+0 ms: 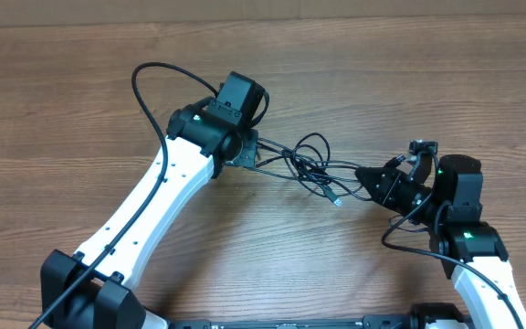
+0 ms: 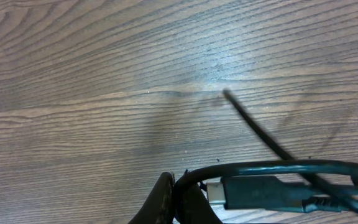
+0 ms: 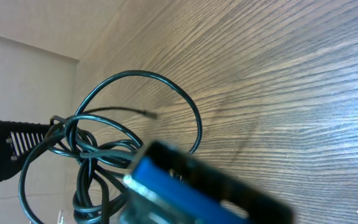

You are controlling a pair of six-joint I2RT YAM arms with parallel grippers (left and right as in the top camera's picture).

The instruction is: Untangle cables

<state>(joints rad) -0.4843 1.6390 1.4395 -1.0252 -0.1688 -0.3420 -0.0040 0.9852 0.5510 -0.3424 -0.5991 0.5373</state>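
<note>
**Left tool** (image 1: pixel 250 149): closed on the cables (image 1: pixel 304 161), which leave its tip toward the right tool (image 1: pixel 365 175). In the left wrist view two fingers show at the bottom edge. A strand bends round them, and a dark connector (image 2: pixel 260 190) lies just beside them.

**Right tool:** meets the opposite end of the tangle. It is closed, and a blurred blue object (image 3: pixel 185 186) fills the near field of its wrist view.

**Cables:** strung between the two tools, right of centre, looped and knotted near the middle. A pale-tipped plug (image 1: pixel 338 199) sticks out toward the near edge.

**Count:** two arms, two tools, one tangle. The strands are too interlaced to count separately.

**Surface** (image 1: pixel 80 82): brown wood grain, running the full width of the overhead view.

**Room:** a pale wall (image 3: pixel 30 37) stands beyond the surface's far edge in the right wrist view.
</note>
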